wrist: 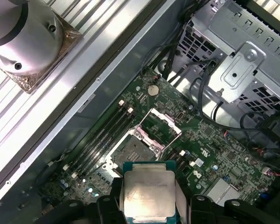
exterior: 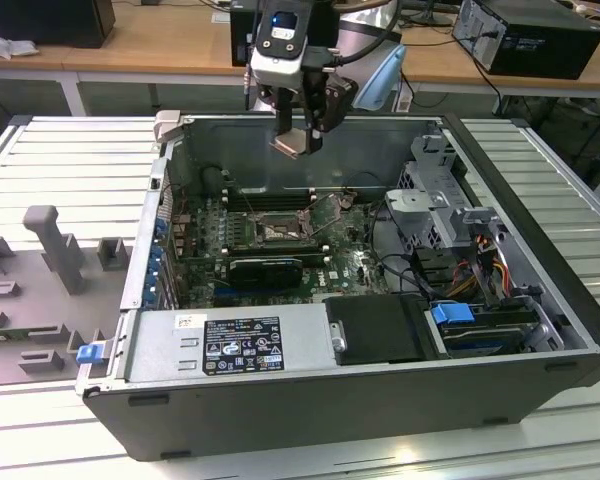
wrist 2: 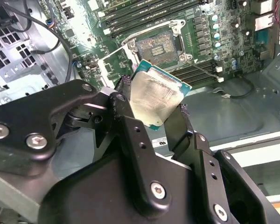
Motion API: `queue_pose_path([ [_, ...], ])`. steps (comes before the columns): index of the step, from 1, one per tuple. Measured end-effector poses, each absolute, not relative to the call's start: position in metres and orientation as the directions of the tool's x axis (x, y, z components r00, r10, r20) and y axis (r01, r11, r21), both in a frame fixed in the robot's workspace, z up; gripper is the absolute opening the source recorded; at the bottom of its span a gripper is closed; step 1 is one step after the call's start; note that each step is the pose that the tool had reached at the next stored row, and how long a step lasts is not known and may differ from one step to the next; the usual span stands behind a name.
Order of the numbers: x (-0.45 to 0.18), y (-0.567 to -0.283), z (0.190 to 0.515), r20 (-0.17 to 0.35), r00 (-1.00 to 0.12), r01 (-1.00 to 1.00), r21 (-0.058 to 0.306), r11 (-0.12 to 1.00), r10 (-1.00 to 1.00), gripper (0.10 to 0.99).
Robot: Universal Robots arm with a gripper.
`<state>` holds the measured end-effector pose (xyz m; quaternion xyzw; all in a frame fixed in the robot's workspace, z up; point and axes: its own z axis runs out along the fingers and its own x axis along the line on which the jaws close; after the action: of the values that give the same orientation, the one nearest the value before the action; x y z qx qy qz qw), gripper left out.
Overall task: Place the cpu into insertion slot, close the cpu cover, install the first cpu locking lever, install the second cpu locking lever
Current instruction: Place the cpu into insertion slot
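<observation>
Clamping the cpu (wrist 2: 156, 100) by two opposite edges, the gripper (exterior: 298, 140) closed tight on it, silvery top turned toward the wrist. Hanging well above the insertion slot (wrist: 136, 151), apart from it and seemingly not squared to its frame. Leaving the cpu cover (wrist: 161, 125) swung up just beside the insertion slot, dark centre bare. Risking, by judgement, bent contacts through a tilted or skewed descent. Risking also a slip from so thin an edge hold, or a snag on that raised cover.
</observation>
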<state>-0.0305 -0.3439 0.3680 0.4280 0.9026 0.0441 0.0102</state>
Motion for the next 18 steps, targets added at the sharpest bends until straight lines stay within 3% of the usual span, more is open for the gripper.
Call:
queue_pose_path([
  [6,-0.0305,-0.3439,0.3679,0.019,-0.588,0.807,0.088,0.584,0.809,0.529],
  [14,-0.0304,-0.3439,0.3659,0.019,-0.441,0.895,0.088,0.437,0.898,0.529],
  [18,-0.0305,-0.3439,0.3604,0.018,-0.431,0.899,0.087,0.429,0.902,0.529],
])
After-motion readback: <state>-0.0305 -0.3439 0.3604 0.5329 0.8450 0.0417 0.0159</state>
